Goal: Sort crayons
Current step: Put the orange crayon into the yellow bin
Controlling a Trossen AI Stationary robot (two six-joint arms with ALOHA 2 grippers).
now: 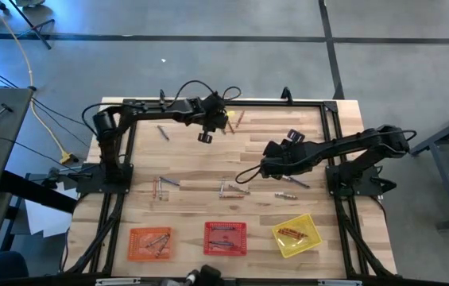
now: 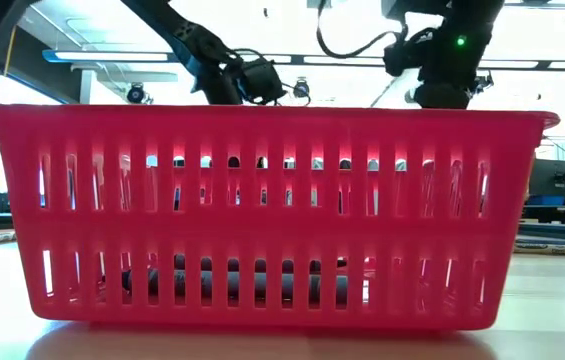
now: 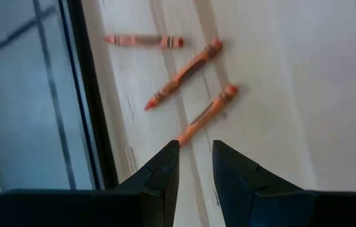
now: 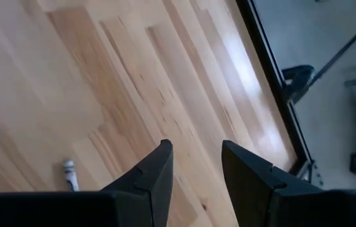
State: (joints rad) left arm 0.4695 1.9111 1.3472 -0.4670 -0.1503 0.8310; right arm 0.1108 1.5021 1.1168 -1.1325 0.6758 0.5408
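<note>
Three reddish-orange crayons (image 3: 184, 74) lie flat on the wooden table by its far edge. My left gripper (image 3: 195, 151) hovers open just short of the nearest one (image 3: 208, 112), with nothing between its fingers; in the high view it is at the far middle (image 1: 222, 117). My right gripper (image 1: 264, 163) hangs open over the table's middle right, holding nothing, with bare wood past its fingers (image 4: 193, 151) and a crayon (image 4: 70, 174) off to one side. More crayons (image 1: 232, 189) lie scattered across the table's middle.
Along the near edge stand an orange basket (image 1: 150, 242), a red basket (image 1: 225, 237) and a yellow basket (image 1: 297, 234), each with crayons in it. The red basket (image 2: 262, 215) fills the low view. A black frame rail (image 3: 86, 94) runs along the far edge.
</note>
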